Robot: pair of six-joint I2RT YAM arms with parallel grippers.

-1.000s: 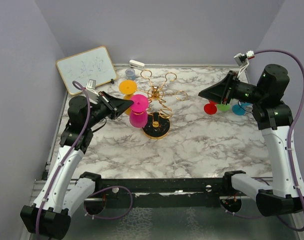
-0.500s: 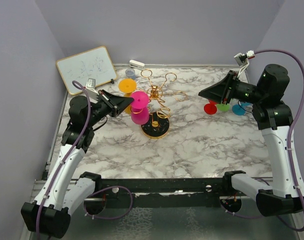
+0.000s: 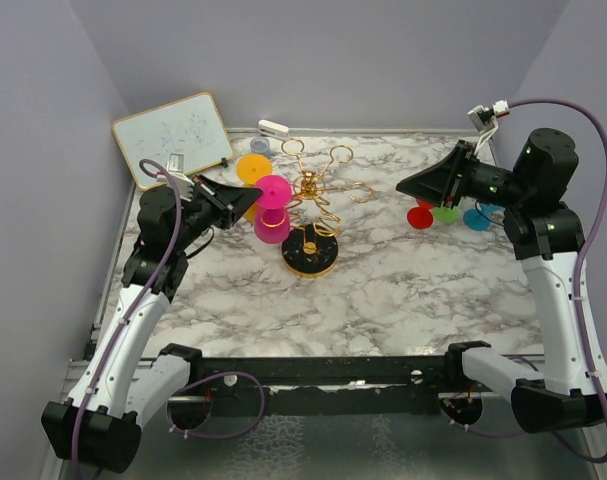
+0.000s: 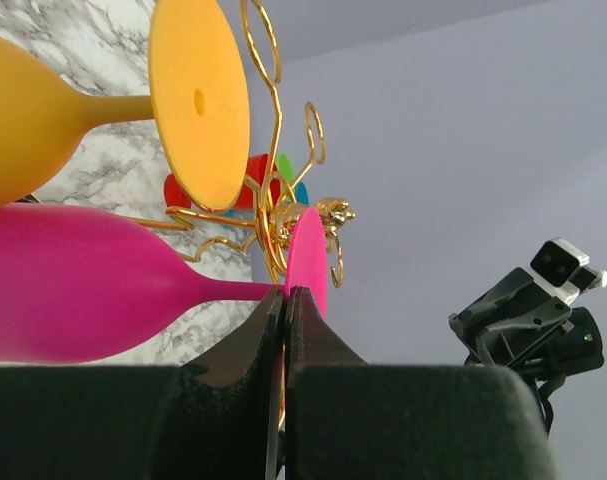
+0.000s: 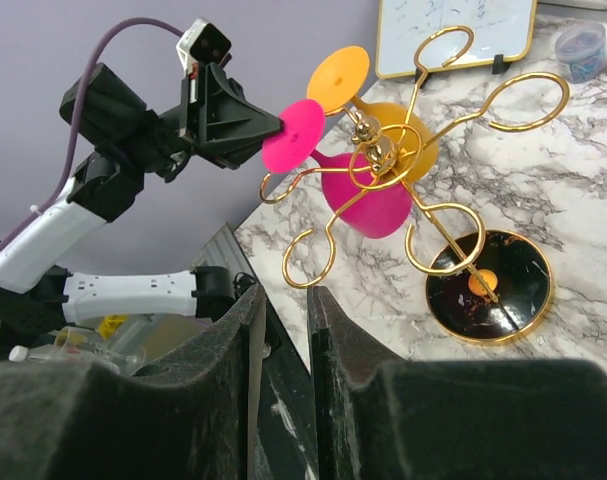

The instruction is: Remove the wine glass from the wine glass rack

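A pink wine glass [image 3: 271, 222] hangs tilted beside the gold wine glass rack [image 3: 318, 190], its bowl under the rack's looped arms. My left gripper [image 3: 253, 197] is shut on the edge of the glass's round foot [image 4: 308, 255]. The left wrist view shows the pink glass [image 4: 83, 295] running left from the left gripper [image 4: 284, 292], with an orange glass [image 4: 43, 125] above it on the rack [image 4: 268, 150]. My right gripper [image 3: 403, 186] hovers right of the rack, slightly open with nothing between its fingers. The right wrist view shows the left gripper, the rack [image 5: 423, 200] and the pink glass [image 5: 368, 200].
The rack's black round base [image 3: 311, 255] stands mid-table. Red [image 3: 420, 216], green [image 3: 445, 213] and blue [image 3: 477, 218] glasses stand under the right arm. A whiteboard [image 3: 173, 135] leans at the back left, with a small blue cup [image 3: 260, 146] near it.
My left gripper has moved a little toward the back with the pink glass, whose foot and bowl shifted the same way. The right arm has stayed still.
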